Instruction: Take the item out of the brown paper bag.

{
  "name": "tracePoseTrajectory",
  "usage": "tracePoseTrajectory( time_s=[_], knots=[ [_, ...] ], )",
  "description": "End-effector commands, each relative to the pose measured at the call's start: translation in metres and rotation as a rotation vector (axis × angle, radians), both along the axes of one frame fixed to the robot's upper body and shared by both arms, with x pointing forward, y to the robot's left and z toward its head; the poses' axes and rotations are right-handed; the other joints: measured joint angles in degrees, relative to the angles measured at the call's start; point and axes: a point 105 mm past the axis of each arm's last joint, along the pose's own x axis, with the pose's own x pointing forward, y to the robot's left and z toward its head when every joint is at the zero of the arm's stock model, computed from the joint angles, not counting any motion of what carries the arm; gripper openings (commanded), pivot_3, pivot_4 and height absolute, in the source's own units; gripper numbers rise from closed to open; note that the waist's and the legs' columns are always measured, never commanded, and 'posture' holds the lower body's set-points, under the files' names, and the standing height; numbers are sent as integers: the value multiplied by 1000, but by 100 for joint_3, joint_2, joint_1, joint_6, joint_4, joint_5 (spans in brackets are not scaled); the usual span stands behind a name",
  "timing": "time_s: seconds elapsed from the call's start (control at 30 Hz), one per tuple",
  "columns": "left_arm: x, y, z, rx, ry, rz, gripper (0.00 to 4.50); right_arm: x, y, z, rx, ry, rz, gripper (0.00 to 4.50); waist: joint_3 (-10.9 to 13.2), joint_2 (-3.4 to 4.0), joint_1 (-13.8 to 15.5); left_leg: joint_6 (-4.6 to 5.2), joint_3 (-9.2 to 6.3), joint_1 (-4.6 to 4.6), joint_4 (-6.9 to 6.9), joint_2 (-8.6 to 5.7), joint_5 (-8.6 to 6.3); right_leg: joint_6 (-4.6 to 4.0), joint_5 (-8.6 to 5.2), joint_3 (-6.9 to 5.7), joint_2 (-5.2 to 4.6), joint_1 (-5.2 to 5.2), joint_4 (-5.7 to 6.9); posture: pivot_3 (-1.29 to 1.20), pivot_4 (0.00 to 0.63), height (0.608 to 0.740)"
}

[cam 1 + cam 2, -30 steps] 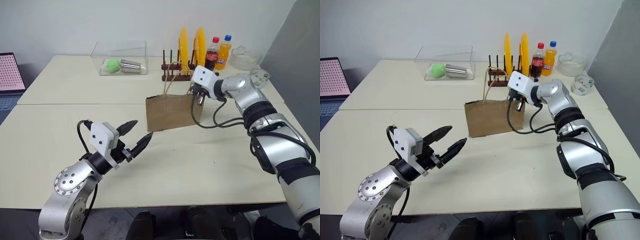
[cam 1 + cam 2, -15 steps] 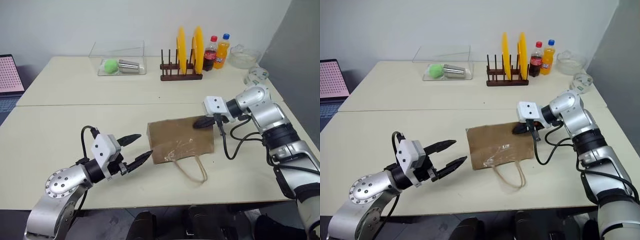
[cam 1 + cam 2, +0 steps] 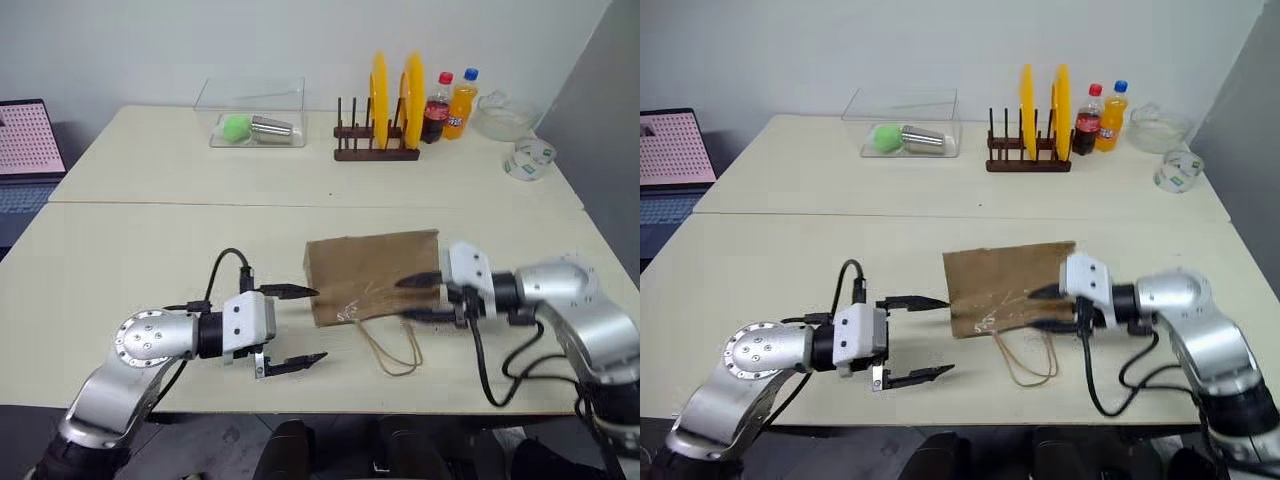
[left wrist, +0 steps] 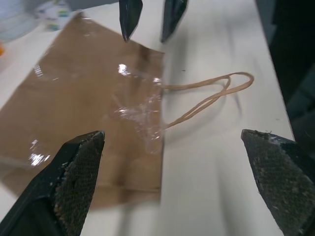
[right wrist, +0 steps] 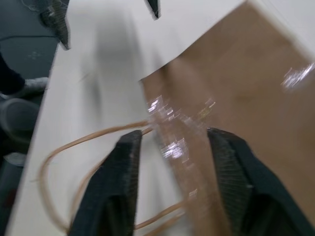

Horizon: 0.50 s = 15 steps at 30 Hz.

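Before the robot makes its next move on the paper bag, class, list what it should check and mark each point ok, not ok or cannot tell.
1. Brown paper bag lies flat on the table, within reach of both arms: ok.
2. Left gripper has its jaws wide apart, clear of the bag's left edge: ok.
3. Right gripper has its jaws apart at the bag's right edge, gripping nothing: ok.
4. Loop handles trail toward the near table edge, marking the bag's mouth: ok.
5. Item visible or located inside the bag: cannot tell.
6. Plate rack and soda bottles stand well away: ok.

On the cream table point(image 3: 150, 250) lie a flattened brown paper bag point(image 3: 365, 272), plate rack point(image 3: 376, 150) and clear box point(image 3: 255, 125).
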Motion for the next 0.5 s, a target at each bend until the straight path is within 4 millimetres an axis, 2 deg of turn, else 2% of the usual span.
tracePoseTrajectory(
  time_s=[0.03,0.07,0.27,0.5],
  knots=[
    [3,-14,-10,69,-75,-119,4500,-22,-7,5,4,-35,-64,3316,-2,1,6,0,2,1,-1,0,0,1,0,1,0,0,-1,0,150,740],
    [4,-19,-12,68,-81,-143,4500,-27,-9,0,3,-21,-90,3678,-2,0,2,0,-2,2,-1,0,0,2,0,-2,2,3,-3,0,150,740],
    [19,-49,-18,61,-144,-233,4500,-52,-19,-11,5,61,-197,3678,-2,-1,-35,0,1,3,-2,5,0,9,2,1,13,3,-4,0,150,740],
    [32,-63,-29,69,-187,-256,4500,-63,-26,-14,-25,82,-253,3678,-3,-3,-55,0,-1,3,-3,8,0,12,3,1,20,4,-7,0,150,740]
  ],
)
